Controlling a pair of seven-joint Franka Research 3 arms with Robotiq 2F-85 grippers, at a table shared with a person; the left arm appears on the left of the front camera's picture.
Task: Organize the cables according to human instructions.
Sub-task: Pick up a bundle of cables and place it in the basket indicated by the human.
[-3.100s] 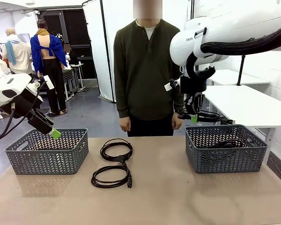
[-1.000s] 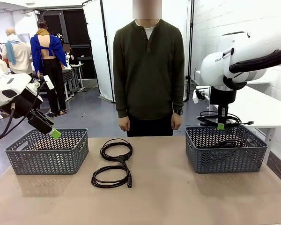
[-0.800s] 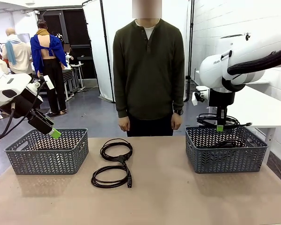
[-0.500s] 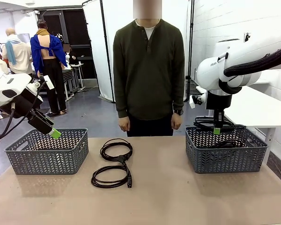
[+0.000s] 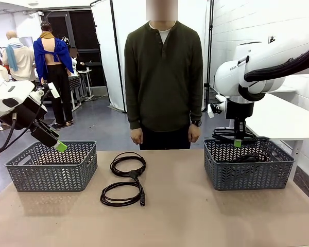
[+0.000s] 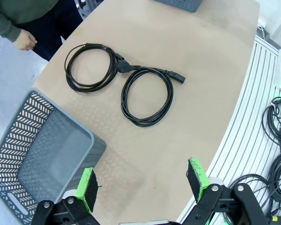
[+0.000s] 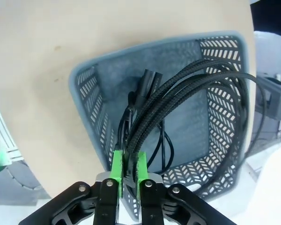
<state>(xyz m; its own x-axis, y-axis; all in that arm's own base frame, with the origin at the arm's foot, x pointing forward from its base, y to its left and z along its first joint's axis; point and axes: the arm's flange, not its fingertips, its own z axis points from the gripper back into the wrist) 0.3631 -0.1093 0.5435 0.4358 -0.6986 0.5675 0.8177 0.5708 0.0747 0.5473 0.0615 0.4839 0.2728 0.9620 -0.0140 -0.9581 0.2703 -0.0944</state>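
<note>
My right pincer (image 5: 238, 143) is clamped nearly shut on a bundle of loops from one coiled cable (image 7: 178, 98), and the pads pinch the strands at one edge of the coil. What matters for the let-go is that the coil hangs straight above the right basket (image 5: 247, 172). It lies roughly level just over the rim and fans away from my fingers across the opening. In my wrist view the outermost loop seems to reach past the far wall, so I judge it may catch the rim when it drops. The cord looks braided, matt and springy. The basket is grey plastic with a herringbone lattice, and another cable (image 5: 252, 157) already lies inside it.

My left pincer (image 5: 59, 146) is wide open and holds nothing, hovering over the left basket (image 5: 51, 172). Two more coils (image 6: 91, 89) (image 6: 145, 123) lie flat on the tan table (image 5: 195, 216) between the baskets, nearer my left arm, with the person (image 5: 164, 77) standing behind them
</note>
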